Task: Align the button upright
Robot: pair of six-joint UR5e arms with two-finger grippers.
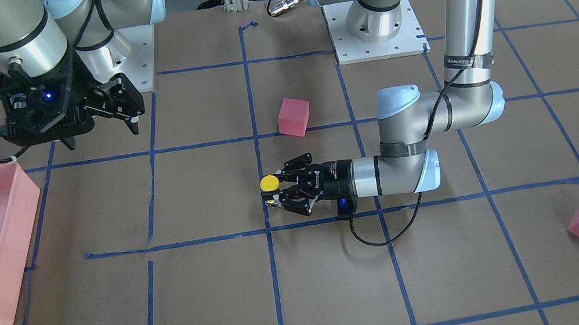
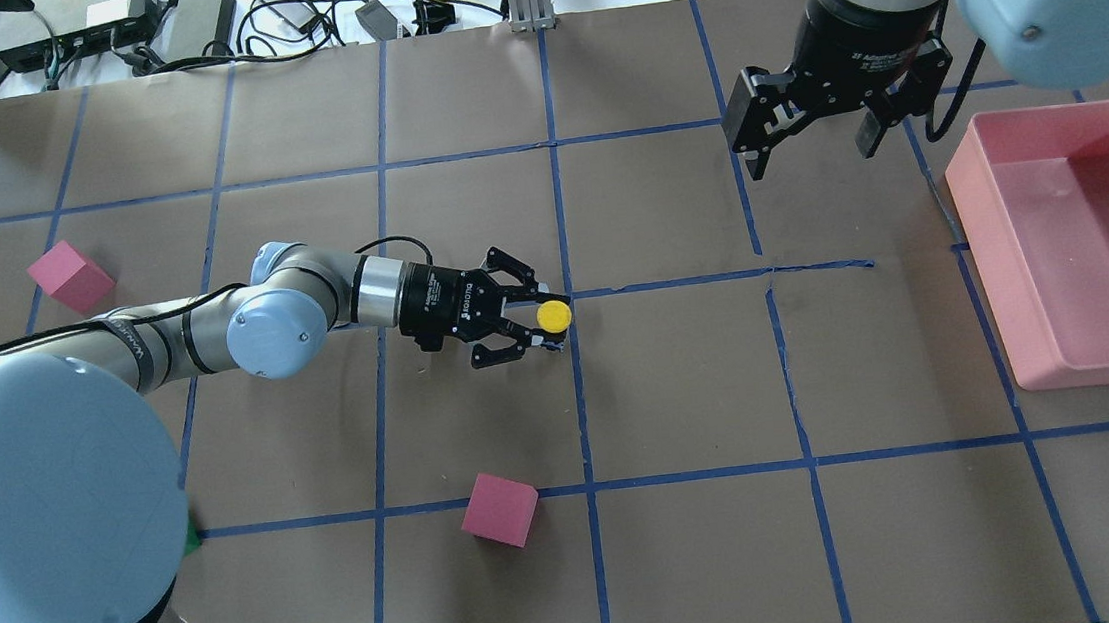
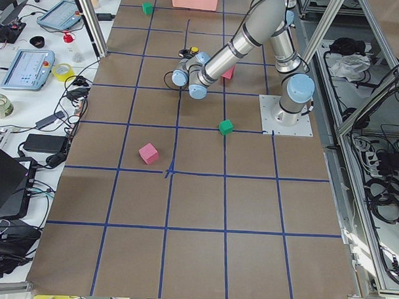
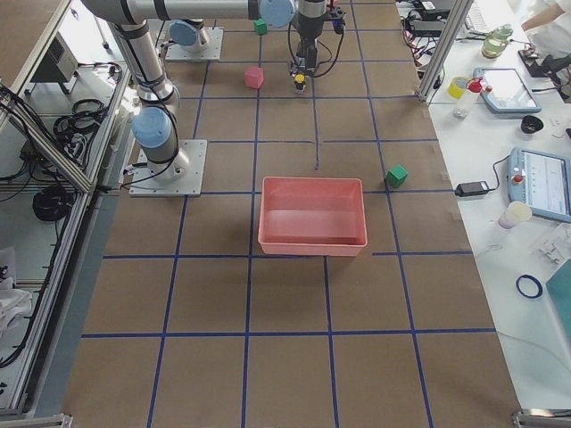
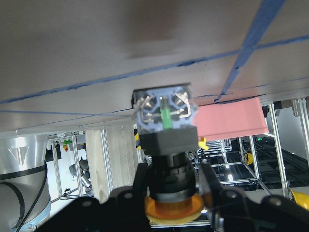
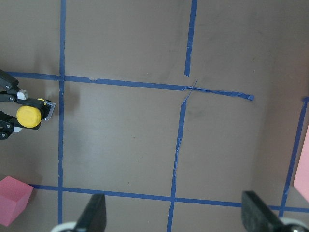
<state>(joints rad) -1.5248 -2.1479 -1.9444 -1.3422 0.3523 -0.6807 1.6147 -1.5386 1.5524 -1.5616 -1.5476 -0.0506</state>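
So, in the front view the left gripper (image 1: 270, 190) is pinching the button (image 1: 269, 182) from the side, low over the table (image 1: 219, 303), yellow cap facing up. Overhead, the right gripper (image 2: 809, 144) is hanging wide open and empty, well apart. The left wrist cam is showing fingers (image 5: 207, 179) clamping the black body, with the terminal base pointing at the table. Can't tell if it's touching. I'm guessing this is the set-down, so next it's needing a gentle release without tipping.
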